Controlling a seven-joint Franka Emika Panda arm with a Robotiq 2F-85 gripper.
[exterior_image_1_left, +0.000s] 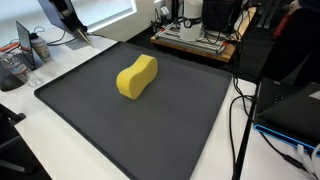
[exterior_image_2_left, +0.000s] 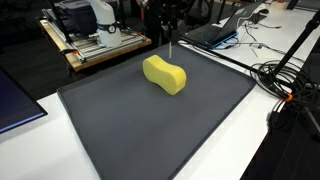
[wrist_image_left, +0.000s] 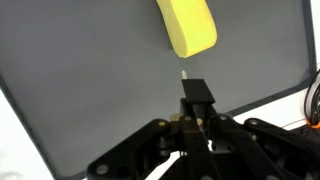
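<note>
A white table (exterior_image_1_left: 35, 150) carries 1 large dark grey mat (exterior_image_1_left: 150, 130), which lies flat and covers most of the top in both exterior views. 1 yellow sponge (exterior_image_1_left: 137, 77) lies on the mat, well in from every edge. Black cables (exterior_image_1_left: 238, 125) run over the bare white top just beside 1 edge of the mat.

From where I stand, nothing is legible: no lettering shows on the yellow sponge (exterior_image_1_left: 137, 77), the dark mat (exterior_image_1_left: 85, 115) or the gear (exterior_image_1_left: 195, 32) at the frame's upper edge.
</note>
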